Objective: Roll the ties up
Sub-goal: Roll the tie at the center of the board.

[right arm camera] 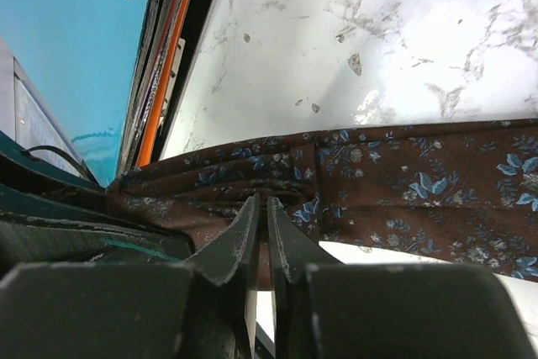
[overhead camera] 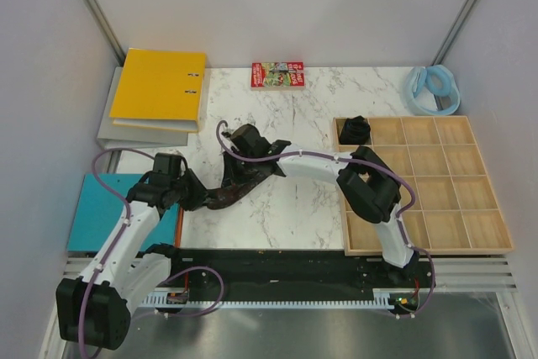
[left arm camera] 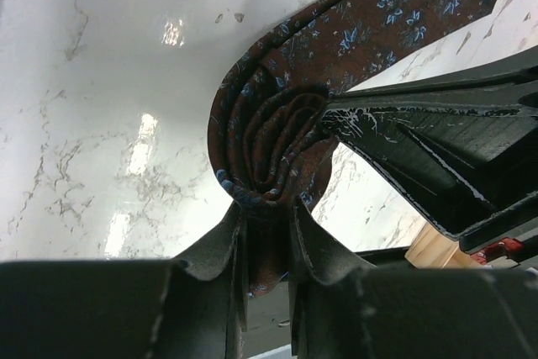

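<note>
A dark brown tie [overhead camera: 229, 193] with small blue flowers is held up over the marble table between my two grippers. In the left wrist view its end is wound into a loose coil [left arm camera: 271, 136], and my left gripper [left arm camera: 267, 210] is shut on the coil's lower edge. My right gripper [right arm camera: 261, 205] is shut on a fold of the same tie [right arm camera: 395, 182] beside the coil, and its dark finger [left arm camera: 420, 136] reaches into the coil's centre. In the top view my left gripper [overhead camera: 198, 196] and right gripper [overhead camera: 245, 167] meet at the tie. A second tie, a dark coil [overhead camera: 355, 129], sits in the tray's far-left compartment.
A wooden compartment tray [overhead camera: 437, 208] fills the right side. A pale blue looped band [overhead camera: 433, 90] lies behind it. A yellow binder [overhead camera: 160, 86] on a grey folder is at the back left, a red book [overhead camera: 276, 75] at the back, and a teal board [overhead camera: 105, 208] at the left.
</note>
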